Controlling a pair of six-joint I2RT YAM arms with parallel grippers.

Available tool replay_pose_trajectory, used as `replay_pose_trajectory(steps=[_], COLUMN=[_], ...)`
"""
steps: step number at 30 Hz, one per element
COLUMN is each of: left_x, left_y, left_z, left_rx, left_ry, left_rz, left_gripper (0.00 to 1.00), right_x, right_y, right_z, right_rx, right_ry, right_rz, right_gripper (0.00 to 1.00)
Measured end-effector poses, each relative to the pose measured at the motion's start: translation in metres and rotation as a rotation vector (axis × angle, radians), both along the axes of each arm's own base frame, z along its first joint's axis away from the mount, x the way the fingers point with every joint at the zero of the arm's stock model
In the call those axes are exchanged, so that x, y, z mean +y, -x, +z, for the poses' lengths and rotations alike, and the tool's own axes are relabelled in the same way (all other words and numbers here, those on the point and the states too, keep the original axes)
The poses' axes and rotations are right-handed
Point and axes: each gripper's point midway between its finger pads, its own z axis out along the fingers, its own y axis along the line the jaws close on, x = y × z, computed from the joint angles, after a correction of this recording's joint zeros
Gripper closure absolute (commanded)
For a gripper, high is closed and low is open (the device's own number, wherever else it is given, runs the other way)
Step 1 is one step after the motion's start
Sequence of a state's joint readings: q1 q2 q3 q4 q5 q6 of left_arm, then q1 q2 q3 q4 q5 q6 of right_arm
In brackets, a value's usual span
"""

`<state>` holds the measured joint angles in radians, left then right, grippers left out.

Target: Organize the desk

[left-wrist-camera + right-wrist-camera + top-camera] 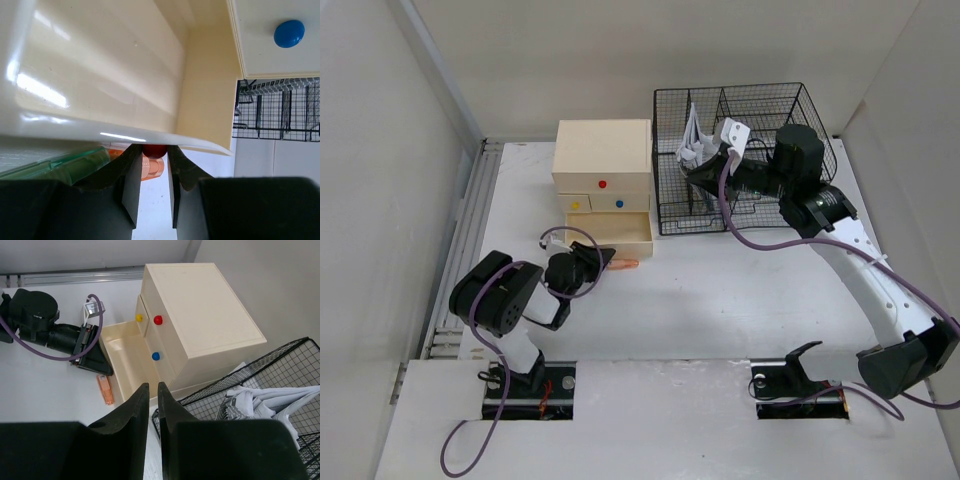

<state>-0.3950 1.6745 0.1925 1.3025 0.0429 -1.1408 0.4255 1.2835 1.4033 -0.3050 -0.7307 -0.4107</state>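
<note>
Currently: white worktop (720,300) under both arms, metal rail (470,230) along left edge. Left tool (603,258) clamped on red knob (155,150) of open bottom drawer (625,230) of wooden drawer box (603,150). Orange item (625,265) lies on worktop just beside drawer front. Right tool (698,172) over mesh organizer (770,95), fingers nearly together, empty.

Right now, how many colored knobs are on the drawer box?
4: red knob on top, yellow knob left, blue knob right; a fourth, red, is inside the left gripper.
</note>
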Motion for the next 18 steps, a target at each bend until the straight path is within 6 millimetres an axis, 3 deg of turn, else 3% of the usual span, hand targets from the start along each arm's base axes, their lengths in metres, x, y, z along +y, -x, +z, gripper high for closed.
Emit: replay_pose_trajectory(steps=[12,15,17,18], left_x=[0.002,0.002,0.007,0.010], left_y=[0.001,0.000,-0.006,-0.015], left_z=[0.000,0.000,0.001,0.006], left_rx=[0.008,0.016,0.015,0.001], left_ry=[-0.001,-0.003,-0.018,-0.022], left_rz=[-0.010,-0.018,0.008,0.028], left_gripper=[1.00,0.96,0.84,0.68], right_x=[0.002,0.002,0.003,0.003], right_y=[0.002,0.001,0.001,0.001], right_z=[-0.002,-0.002,-0.003,-0.004], right_rx=[0.007,0.009,0.011,0.012], right_ry=[-0.001,0.000,0.001,0.001], right_rz=[0.018,0.019,0.020,0.021], right_gripper=[0.82,0.82,0.82,0.82])
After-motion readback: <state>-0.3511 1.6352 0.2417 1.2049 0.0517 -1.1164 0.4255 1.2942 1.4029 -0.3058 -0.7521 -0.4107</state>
